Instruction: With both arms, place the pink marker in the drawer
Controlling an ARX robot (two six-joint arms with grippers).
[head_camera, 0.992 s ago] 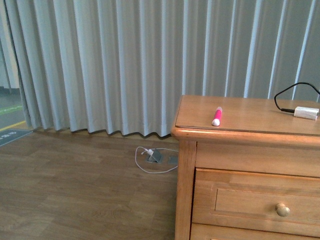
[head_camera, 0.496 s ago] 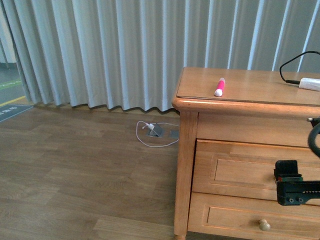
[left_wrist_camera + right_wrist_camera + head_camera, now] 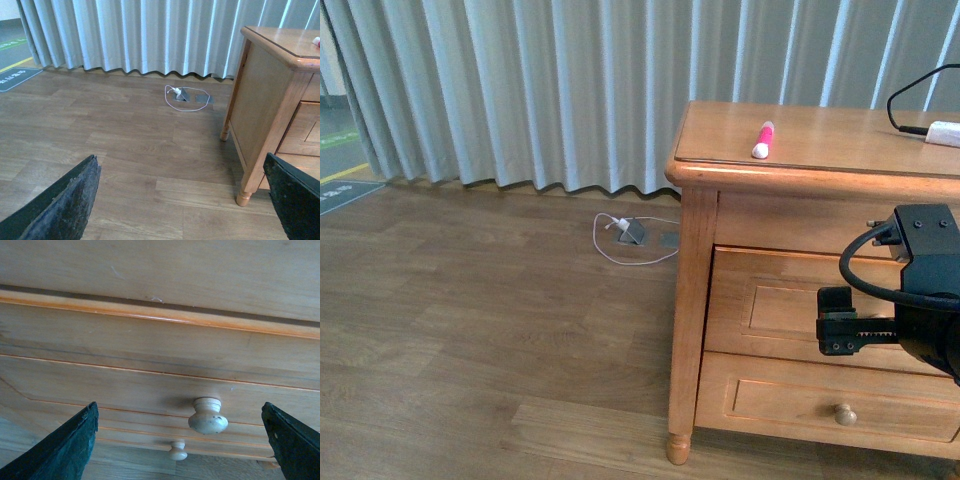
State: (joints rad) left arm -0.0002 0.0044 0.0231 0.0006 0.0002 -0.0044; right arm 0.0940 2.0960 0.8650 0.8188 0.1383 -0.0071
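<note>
Right wrist view: the right jaws stand spread wide, the knob (image 3: 207, 416) of the shut drawer (image 3: 125, 387) between them. The pink marker (image 3: 762, 139) lies above them on the counter (image 3: 840, 135); left jaws gape over floor (image 3: 125, 150).

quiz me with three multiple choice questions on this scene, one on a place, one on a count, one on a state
1. Where does the pink marker lie? A in the drawer B on the cabinet top C on the floor
2. How many knobs show in the right wrist view? A one B four C two
3. How is the right gripper? A open B shut on a knob C shut on the marker
Answers: B, it rests on the cabinet top; C, a nearer knob and a farther knob; A, its jaws stand wide apart.
</note>
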